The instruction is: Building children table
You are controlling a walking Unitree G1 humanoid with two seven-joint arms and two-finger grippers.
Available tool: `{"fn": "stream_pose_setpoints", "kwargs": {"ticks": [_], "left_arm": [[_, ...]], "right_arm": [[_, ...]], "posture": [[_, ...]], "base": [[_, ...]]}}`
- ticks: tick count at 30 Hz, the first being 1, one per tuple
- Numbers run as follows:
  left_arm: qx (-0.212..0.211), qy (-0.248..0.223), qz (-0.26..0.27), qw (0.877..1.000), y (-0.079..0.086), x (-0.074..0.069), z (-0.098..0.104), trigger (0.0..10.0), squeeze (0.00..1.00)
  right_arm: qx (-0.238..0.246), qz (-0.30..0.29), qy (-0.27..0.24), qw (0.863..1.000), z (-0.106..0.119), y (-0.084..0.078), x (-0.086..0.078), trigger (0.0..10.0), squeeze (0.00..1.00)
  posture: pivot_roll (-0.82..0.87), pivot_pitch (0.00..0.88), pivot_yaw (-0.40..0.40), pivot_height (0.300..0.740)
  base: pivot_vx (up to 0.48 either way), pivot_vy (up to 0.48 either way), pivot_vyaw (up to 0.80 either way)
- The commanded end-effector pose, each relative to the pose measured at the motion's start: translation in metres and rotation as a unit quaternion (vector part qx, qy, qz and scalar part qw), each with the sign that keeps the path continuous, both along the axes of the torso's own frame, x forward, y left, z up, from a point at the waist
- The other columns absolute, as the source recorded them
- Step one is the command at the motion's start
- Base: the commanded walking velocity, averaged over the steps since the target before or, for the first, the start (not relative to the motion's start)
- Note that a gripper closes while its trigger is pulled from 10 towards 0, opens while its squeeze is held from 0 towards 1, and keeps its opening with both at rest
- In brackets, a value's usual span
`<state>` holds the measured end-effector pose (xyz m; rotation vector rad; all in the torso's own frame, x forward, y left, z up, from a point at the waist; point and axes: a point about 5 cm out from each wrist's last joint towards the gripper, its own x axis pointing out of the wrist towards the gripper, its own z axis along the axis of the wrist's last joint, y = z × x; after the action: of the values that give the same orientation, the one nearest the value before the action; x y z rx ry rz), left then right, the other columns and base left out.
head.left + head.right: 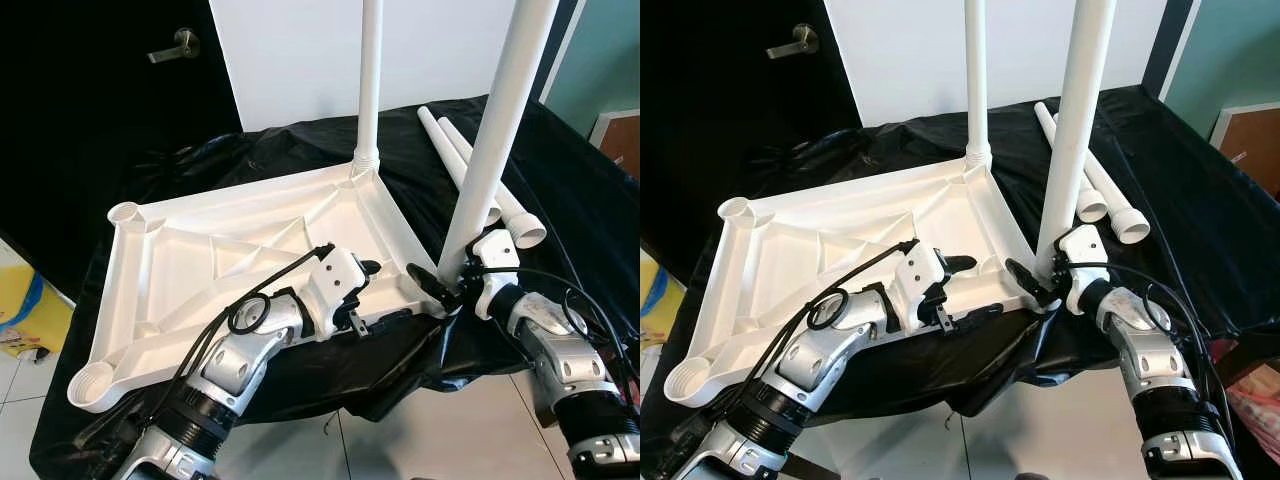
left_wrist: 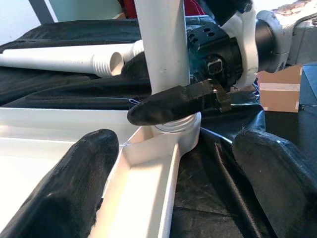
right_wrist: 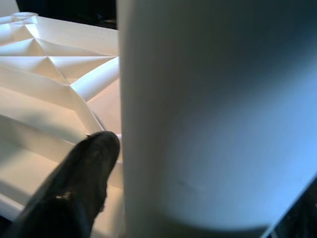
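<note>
right gripper [image 1: 447,283] around upright leg [image 1: 497,130]

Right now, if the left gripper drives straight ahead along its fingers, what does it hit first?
Most likely the right gripper's black finger, in front of the upright white plastic leg tube in the near corner socket of the upturned white tabletop, where the right gripper is clamped. The left gripper is open; depth is uncertain.

Silver jointed arms [image 1: 235,360] with white wrist housings, looped black cables, seemingly matte black fingers [image 2: 74,193].
</note>
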<state>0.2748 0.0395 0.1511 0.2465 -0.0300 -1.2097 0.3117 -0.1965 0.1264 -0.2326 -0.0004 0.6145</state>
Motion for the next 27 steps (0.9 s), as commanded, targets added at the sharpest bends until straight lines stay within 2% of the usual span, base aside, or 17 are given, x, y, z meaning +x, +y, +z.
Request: {"fn": "stream_pose_setpoints", "kwargs": {"ticks": [1, 2, 10, 11, 12, 21, 27], "left_arm": [[0.010, 0.002, -0.019, 1.000, 0.001, -0.001, -0.001, 10.0, 0.00], [0.011, 0.003, -0.018, 1.000, 0.002, -0.002, -0.002, 10.0, 0.00], [0.014, 0.006, -0.017, 1.000, 0.005, -0.004, -0.003, 10.0, 0.00], [0.014, 0.007, -0.016, 1.000, 0.005, -0.004, -0.004, 10.0, 0.00], [0.014, 0.008, -0.016, 1.000, 0.005, -0.004, -0.004, 10.0, 0.00], [0.016, 0.009, -0.016, 1.000, 0.006, -0.005, -0.006, 10.0, 0.00], [0.021, 0.010, -0.013, 1.000, 0.009, -0.005, -0.007, 10.0, 0.00]], "right_arm": [[-0.009, 0.015, 0.004, 1.000, -0.002, 0.005, 0.002, 3.9, 0.00], [-0.009, 0.016, 0.004, 1.000, -0.003, 0.005, 0.002, 0.0, 0.00], [-0.009, 0.012, 0.010, 1.000, -0.011, 0.003, -0.001, 0.0, 0.00], [-0.006, 0.005, 0.011, 1.000, -0.013, 0.002, -0.001, 3.0, 0.00], [-0.002, 0.000, 0.012, 1.000, -0.015, 0.002, -0.002, 10.0, 0.00], [0.010, -0.076, 0.002, 0.997, -0.020, 0.005, -0.003, 10.0, 0.00], [0.047, -0.166, -0.015, 0.985, -0.021, 0.019, -0.007, 10.0, 0.00]], "posture": [[-0.17, 0.000, 0.062, 0.740], [-0.16, 0.000, 0.061, 0.740], [-0.16, 0.000, 0.056, 0.740], [-0.16, 0.000, 0.057, 0.740], [-0.16, 0.000, 0.056, 0.740], [-0.17, 0.000, 0.058, 0.740], [-0.17, 0.000, 0.063, 0.740]], "base": [[0.000, 0.000, 0.00], [0.000, 0.000, 0.00], [0.000, 0.000, 0.00], [0.000, 0.000, 0.00], [0.000, 0.000, 0.00], [0.000, 0.000, 0.00], [0.000, 0.000, 0.00]]}}
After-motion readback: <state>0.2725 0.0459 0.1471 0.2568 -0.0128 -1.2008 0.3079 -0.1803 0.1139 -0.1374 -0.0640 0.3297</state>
